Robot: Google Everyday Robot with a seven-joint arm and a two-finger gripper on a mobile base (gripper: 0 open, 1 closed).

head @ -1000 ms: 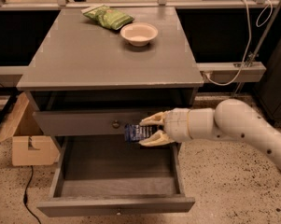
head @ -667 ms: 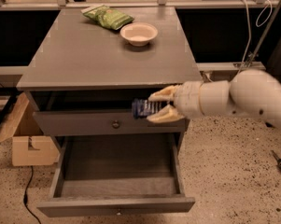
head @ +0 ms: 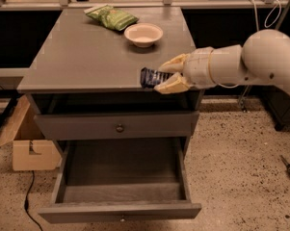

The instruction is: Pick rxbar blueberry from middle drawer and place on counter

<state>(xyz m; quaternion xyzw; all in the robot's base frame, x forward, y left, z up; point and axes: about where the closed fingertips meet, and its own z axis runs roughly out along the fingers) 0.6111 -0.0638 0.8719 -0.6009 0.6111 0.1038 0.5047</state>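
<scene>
My gripper [head: 160, 77] is shut on the rxbar blueberry [head: 150, 76], a small dark navy bar. It holds the bar just above the counter's [head: 86, 57] front right edge. The white arm comes in from the right. The middle drawer [head: 123, 177] is pulled open below, and its grey inside is bare.
A white bowl [head: 143, 34] and a green crinkly snack bag [head: 111, 17] sit at the back of the counter. The top drawer front [head: 119, 126] with a dark round knob is closed. A cardboard box [head: 29, 143] stands on the floor at the left.
My gripper has risen with the bar from the level of the top drawer front to the height of the counter's front edge.
</scene>
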